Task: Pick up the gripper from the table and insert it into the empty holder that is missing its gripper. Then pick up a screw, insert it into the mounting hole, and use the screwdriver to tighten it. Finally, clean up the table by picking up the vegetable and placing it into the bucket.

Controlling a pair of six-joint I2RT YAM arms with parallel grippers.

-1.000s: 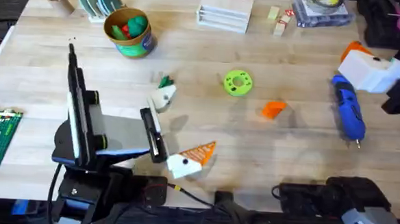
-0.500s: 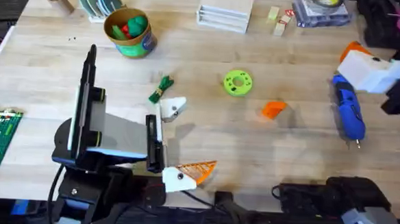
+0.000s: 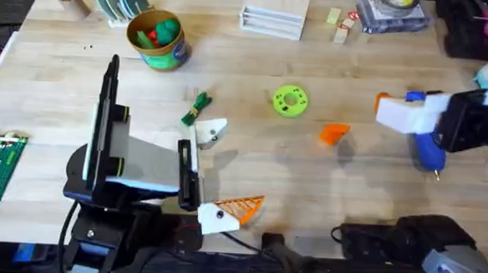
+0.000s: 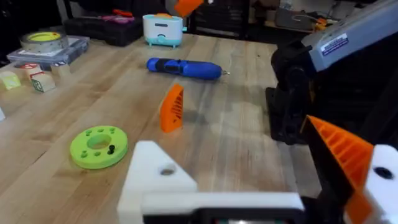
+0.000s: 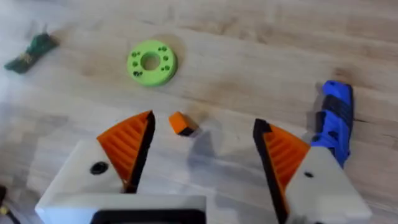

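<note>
Right now my right gripper (image 5: 202, 163) hangs wide open over the right-middle of the table (image 3: 325, 182), both ribbed orange pads facing each other with the loose orange gripper (image 5: 181, 123) lying on the wood in the gap between them, untouched. From overhead that orange piece (image 3: 334, 134) sits just left of my right arm's white fingertip, and the blue screwdriver (image 3: 428, 148) lies beside it on the right, partly under my wrist. My left gripper (image 3: 210, 172) rests near the front left of the table, spread open and gripping nothing: one finger carries its orange pad, while the other is the bare white holder (image 4: 159, 180), its mounting hole showing. Just beyond that bare finger lies the small dark-green vegetable (image 3: 197, 107). A green disc (image 3: 290, 100) sits mid-table between the vegetable and the orange piece. The bucket (image 3: 157, 40) stands at the far left, toys showing at its top.
</note>
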